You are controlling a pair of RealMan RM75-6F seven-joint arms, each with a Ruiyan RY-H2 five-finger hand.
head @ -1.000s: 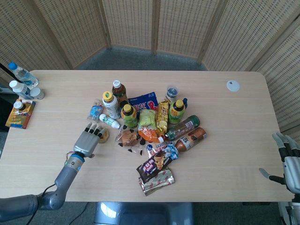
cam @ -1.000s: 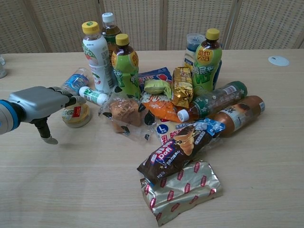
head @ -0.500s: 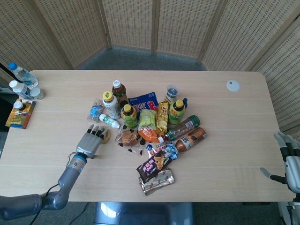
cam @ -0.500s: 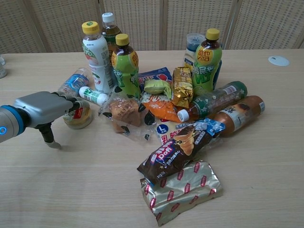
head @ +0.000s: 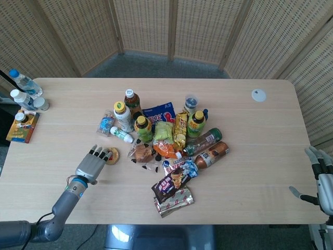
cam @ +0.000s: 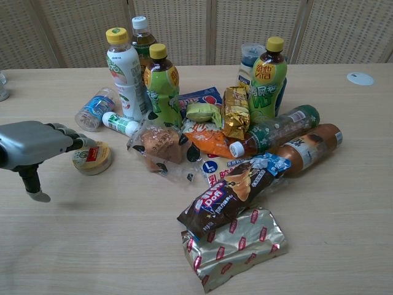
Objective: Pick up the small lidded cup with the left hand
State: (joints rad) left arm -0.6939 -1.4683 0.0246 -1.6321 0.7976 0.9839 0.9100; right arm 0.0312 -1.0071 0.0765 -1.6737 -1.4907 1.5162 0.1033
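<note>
The small, squat, tan plastic cup with a round foil lid bearing a red and green label [cam: 92,157] sits left of centre in the chest view, at the left edge of the heap of snacks and drinks; in the head view it shows left of centre [head: 112,155]. It looks light and rigid, probably with a smooth, somewhat slippery wall and a thin lid that could dent, so I judge the best hold is across its side wall, thumb against fingers, not down on the lid. It appears to stand upright, lid facing up and a little toward the camera; being wider than tall, it has no marked long axis. The grey metal left hand [cam: 34,144] has its fingertips [cam: 78,142] at the cup's left rim, spread and holding nothing. A small white bottle lying on its side [cam: 120,123] is just behind. The right hand [head: 322,179], at the right edge, is spread and empty.
</note>
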